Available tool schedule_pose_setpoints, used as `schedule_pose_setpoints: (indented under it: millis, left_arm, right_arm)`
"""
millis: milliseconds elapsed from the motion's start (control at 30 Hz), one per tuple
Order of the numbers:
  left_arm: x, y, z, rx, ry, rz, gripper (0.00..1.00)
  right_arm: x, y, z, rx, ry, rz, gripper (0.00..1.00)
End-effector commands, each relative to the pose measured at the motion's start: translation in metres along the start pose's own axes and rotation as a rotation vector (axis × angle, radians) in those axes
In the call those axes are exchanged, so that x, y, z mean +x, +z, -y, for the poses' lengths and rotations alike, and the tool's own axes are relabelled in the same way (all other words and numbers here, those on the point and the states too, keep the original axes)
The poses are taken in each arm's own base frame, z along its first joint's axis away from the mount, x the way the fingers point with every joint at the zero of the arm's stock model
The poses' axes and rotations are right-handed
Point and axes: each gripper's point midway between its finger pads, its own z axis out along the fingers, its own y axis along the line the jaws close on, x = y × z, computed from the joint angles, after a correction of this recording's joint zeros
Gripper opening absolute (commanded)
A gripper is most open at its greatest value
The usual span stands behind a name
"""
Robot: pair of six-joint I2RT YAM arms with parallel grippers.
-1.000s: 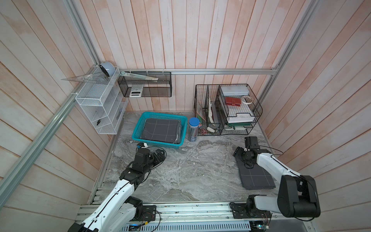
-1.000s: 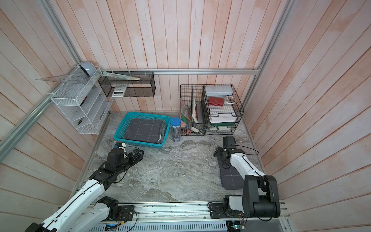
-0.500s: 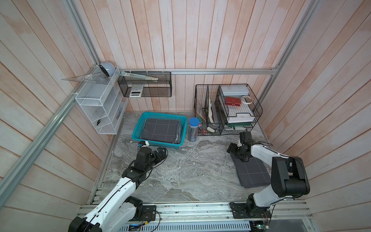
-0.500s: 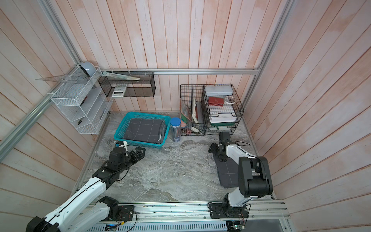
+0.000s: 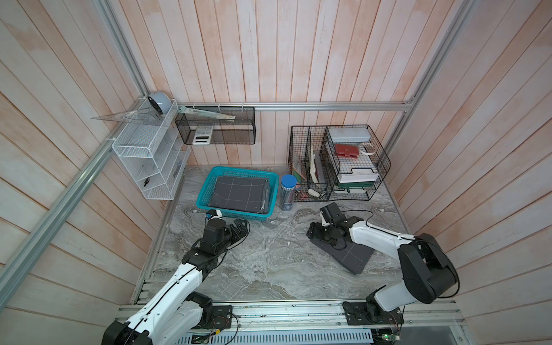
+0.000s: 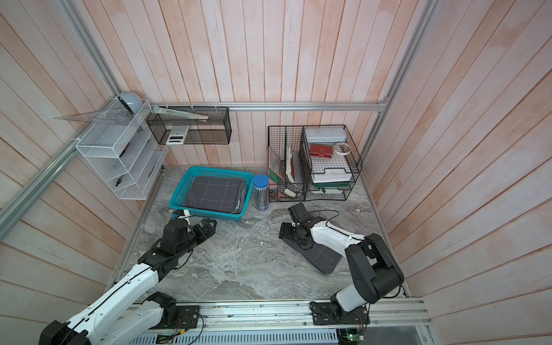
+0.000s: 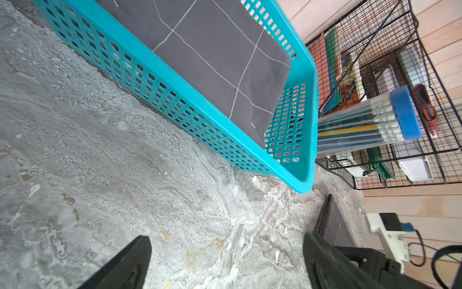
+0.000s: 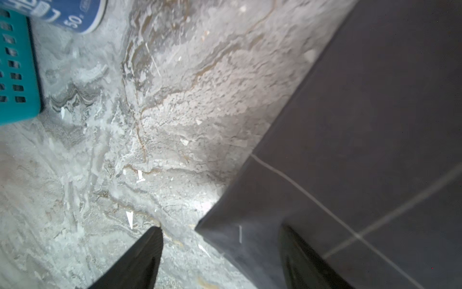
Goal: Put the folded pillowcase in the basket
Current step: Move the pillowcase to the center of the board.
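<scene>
In a top view the folded pillowcase (image 5: pixel 354 254) lies flat on the bench (image 5: pixel 268 263), well apart from the basket (image 5: pixel 242 170), under my right gripper (image 5: pixel 313 234). Left wrist: left gripper (image 7: pixel 225 257) spread, empty. Right wrist: jaws parted astride the corner. It's probably soft and limp, so I'd pinch all layers there.
</scene>
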Motion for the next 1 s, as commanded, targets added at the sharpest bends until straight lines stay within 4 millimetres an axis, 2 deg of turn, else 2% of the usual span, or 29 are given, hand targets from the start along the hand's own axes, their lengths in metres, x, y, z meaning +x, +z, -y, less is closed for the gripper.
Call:
schedule_pose_setpoints:
  millis: [0, 67, 167, 300, 400, 467, 567, 767, 867, 967]
  left_arm:
    - [0.002, 0.002, -0.002, -0.018, 0.012, -0.010, 1.00]
    - [0.004, 0.004, -0.003, -0.021, 0.008, -0.018, 1.00]
    - [0.006, 0.005, -0.003, -0.027, 0.016, -0.034, 1.00]
    - [0.007, 0.004, -0.004, -0.046, 0.043, -0.051, 1.00]
    - [0.008, 0.003, -0.004, -0.052, 0.048, -0.062, 1.00]
    - [0.008, 0.003, -0.004, -0.052, 0.044, -0.057, 1.00]
    - [0.008, 0.005, -0.006, -0.058, 0.041, -0.056, 1.00]
    - [0.006, 0.010, -0.005, -0.069, 0.034, -0.056, 1.00]
    - [0.006, 0.011, -0.007, -0.083, 0.029, -0.058, 1.00]
    - [0.009, 0.013, -0.008, -0.084, 0.039, -0.072, 1.00]
  right_arm:
    - [-0.020, -0.027, 0.037, 0.174, 0.038, 0.124, 0.80]
    - [-0.028, -0.031, 0.058, 0.214, 0.064, 0.148, 0.81]
    - [-0.032, -0.028, 0.074, 0.209, 0.108, 0.126, 0.81]
    - [-0.032, -0.017, 0.074, 0.208, 0.074, 0.065, 0.81]
    - [-0.023, 0.002, 0.071, 0.204, 0.039, -0.022, 0.80]
    - [-0.018, 0.009, 0.069, 0.249, 0.006, -0.021, 0.79]
    - [-0.009, 0.016, 0.054, 0.266, -0.069, -0.018, 0.79]
    - [0.022, 0.034, 0.009, 0.206, -0.175, -0.087, 0.79]
    - [0.039, 0.033, -0.012, 0.179, -0.211, -0.100, 0.79]
    - [0.047, 0.025, -0.033, 0.131, -0.250, -0.091, 0.79]
